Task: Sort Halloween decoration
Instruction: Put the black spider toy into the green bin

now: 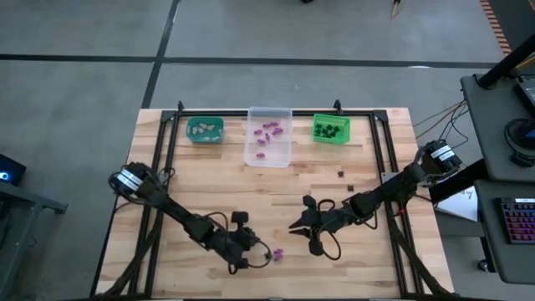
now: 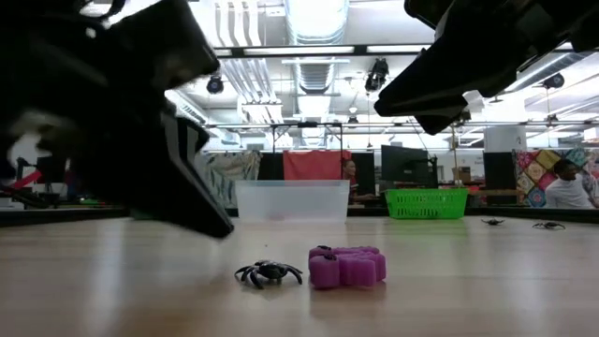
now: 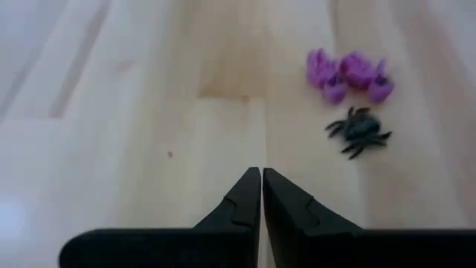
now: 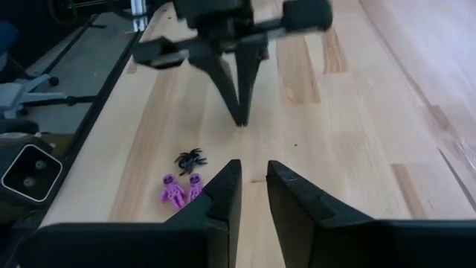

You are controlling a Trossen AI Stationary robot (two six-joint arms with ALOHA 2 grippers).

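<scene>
Two purple trinkets (image 3: 348, 74) lie side by side flat on the wooden table near its front edge, with a black spider trinket (image 3: 358, 132) right beside them. My left gripper (image 3: 262, 175) is shut and slants down at bare wood a short way from them, with nothing between its fingers. My right gripper (image 4: 253, 175) hangs higher, toward the table's right, pointing past the same trinkets (image 4: 182, 190). Its fingers stand a little apart and hold nothing. In the low view the purple pair (image 2: 346, 267) and the spider (image 2: 269, 273) sit between the two arms.
Along the far edge stand a teal bin (image 1: 205, 130) with beige pieces, a clear bin (image 1: 268, 149) with purple pieces and a green bin (image 1: 331, 128) with black pieces. Two more small black trinkets (image 1: 346, 181) lie right of centre. Bare wood lies between the bins and the arms.
</scene>
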